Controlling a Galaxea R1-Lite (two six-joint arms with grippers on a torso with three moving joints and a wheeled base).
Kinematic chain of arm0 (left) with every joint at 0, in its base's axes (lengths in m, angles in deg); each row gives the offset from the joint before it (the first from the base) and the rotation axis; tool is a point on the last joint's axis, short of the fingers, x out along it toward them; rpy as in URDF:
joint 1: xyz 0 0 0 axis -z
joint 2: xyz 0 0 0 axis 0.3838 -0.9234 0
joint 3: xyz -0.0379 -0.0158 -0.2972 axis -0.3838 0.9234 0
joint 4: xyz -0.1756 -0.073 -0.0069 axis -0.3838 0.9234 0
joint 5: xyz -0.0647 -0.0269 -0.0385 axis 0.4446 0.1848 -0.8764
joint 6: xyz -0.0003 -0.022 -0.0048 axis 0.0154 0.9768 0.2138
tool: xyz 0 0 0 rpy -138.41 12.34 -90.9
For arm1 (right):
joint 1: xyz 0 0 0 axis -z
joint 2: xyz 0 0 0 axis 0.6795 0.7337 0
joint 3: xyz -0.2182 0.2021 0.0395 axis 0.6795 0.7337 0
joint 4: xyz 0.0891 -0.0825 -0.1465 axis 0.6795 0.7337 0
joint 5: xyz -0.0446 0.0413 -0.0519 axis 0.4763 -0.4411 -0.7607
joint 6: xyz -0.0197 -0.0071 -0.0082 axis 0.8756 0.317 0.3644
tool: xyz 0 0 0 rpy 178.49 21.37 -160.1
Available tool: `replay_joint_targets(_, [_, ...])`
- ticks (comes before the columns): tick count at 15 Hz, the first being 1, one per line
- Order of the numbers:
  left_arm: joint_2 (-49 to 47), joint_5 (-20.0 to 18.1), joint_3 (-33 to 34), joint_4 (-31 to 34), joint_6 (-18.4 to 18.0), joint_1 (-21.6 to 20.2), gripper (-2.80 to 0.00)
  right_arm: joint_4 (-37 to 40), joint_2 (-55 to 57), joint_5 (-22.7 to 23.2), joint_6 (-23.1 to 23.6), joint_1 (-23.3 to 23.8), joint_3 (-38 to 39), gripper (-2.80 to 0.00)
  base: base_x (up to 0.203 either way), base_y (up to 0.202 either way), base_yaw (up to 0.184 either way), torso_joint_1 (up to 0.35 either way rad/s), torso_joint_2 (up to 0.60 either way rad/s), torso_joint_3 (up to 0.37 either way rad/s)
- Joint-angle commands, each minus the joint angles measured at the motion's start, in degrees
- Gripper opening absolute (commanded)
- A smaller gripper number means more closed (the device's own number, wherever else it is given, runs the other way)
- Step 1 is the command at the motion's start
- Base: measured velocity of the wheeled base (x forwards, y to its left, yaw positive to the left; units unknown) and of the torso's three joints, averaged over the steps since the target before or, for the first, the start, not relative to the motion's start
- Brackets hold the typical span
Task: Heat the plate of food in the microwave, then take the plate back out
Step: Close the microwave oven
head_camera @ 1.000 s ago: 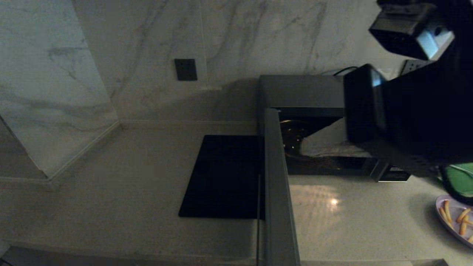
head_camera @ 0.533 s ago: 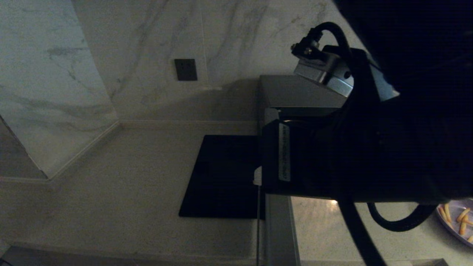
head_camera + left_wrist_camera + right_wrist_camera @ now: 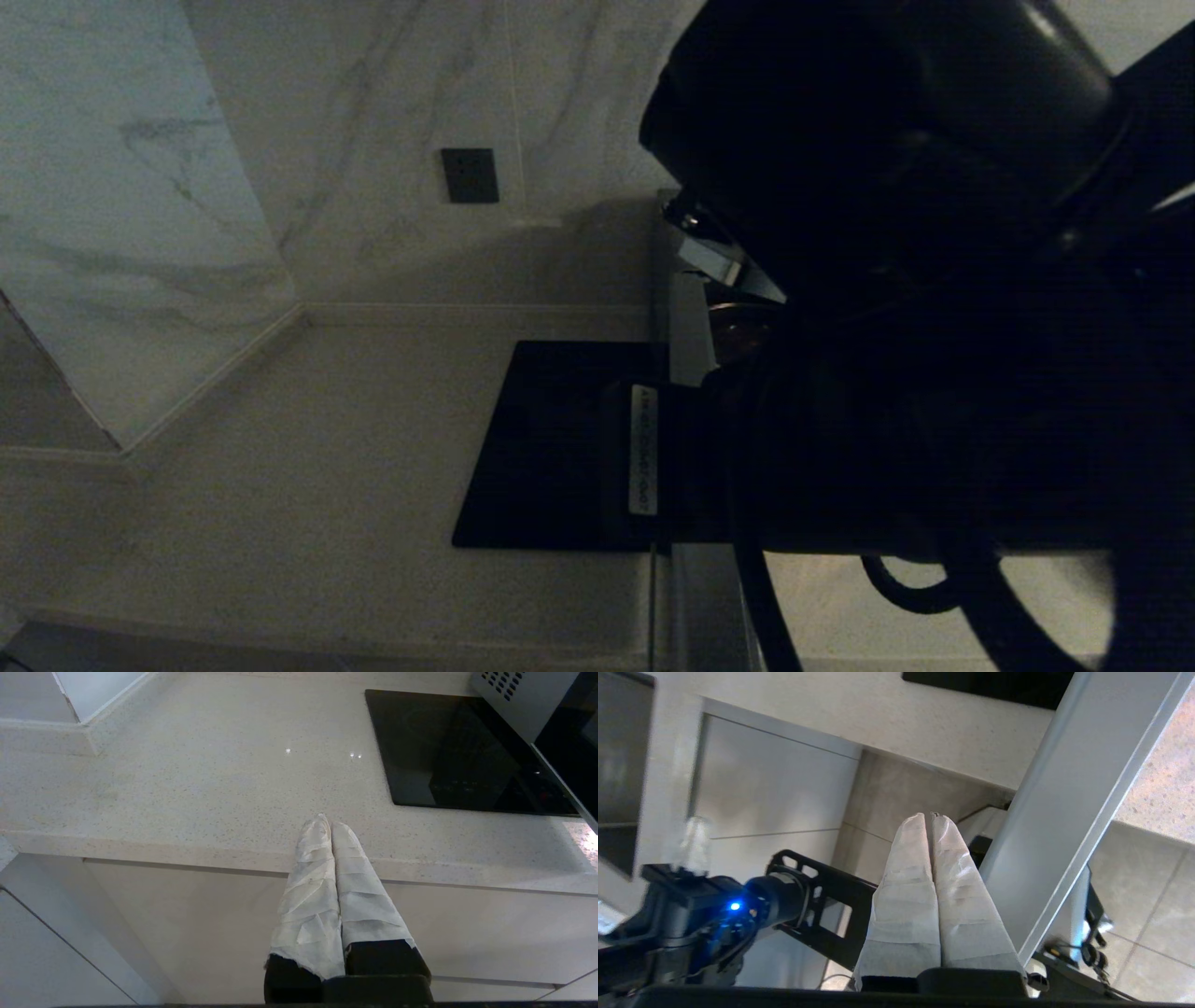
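Observation:
The silver-grey microwave (image 3: 514,690) stands on the counter beside the black mat. Its open door (image 3: 691,327) juts out toward me edge-on, and my dark right arm (image 3: 934,373) covers the cavity. The plate of food is hidden behind that arm. My right gripper (image 3: 930,816) is shut and empty. Its taped fingers sit just beside the door's silver edge (image 3: 1078,812), out past the counter front. My left gripper (image 3: 327,821) is shut and empty, hanging low at the counter's front edge, left of the mat.
A flat black square mat (image 3: 551,448) lies on the pale speckled counter (image 3: 210,779), left of the microwave. Marble walls close off the back and left. My left arm (image 3: 738,905) shows below the counter edge in the right wrist view.
My right arm has swung left and closer to the head camera. It now covers the microwave opening and the plate, which showed at the lower right before. The left arm has not visibly moved.

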Motion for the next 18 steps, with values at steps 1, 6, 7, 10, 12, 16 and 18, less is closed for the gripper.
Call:
replay_joint_targets(1, [-0.1,0.0,0.0,0.0,0.0,0.0,-2.80,0.3,0.9,-0.2,-0.3,0.0,0.5,-2.80,0.000,0.000,0.000,0.000,0.00,0.000])
replay_joint_targets(6, [0.0,0.0,0.0,0.0,0.0,0.0,-2.80,0.3,1.3,-5.6,-0.7,0.2,3.3,-2.80,0.000,0.000,0.000,0.000,0.00,0.000])
replay_joint_targets(7, [0.0,0.0,0.0,0.0,0.0,0.0,-2.80,0.3,1.2,-7.1,-0.9,0.4,3.9,-2.80,0.000,0.000,0.000,0.000,0.00,0.000])
replay_joint_targets(10, [0.0,0.0,0.0,0.0,0.0,0.0,-2.80,0.9,0.7,-11.1,-3.4,2.1,5.1,-2.80,0.000,0.000,0.000,0.000,0.00,0.000])
replay_joint_targets(12, [0.0,0.0,0.0,0.0,0.0,0.0,-2.80,2.8,0.6,-17.4,-4.3,4.3,5.4,-2.80,0.000,0.000,0.000,0.000,0.00,0.000])
replay_joint_targets(16, [0.0,0.0,0.0,0.0,0.0,0.0,-2.80,8.2,-0.9,-29.7,-9.4,12.2,6.5,-2.80,0.000,0.000,0.000,0.000,0.00,0.000])
replay_joint_targets(18, [0.0,0.0,0.0,0.0,0.0,0.0,-2.80,8.7,-2.1,-33.9,-9.9,16.4,7.5,-2.80,0.000,0.000,0.000,0.000,0.00,0.000])
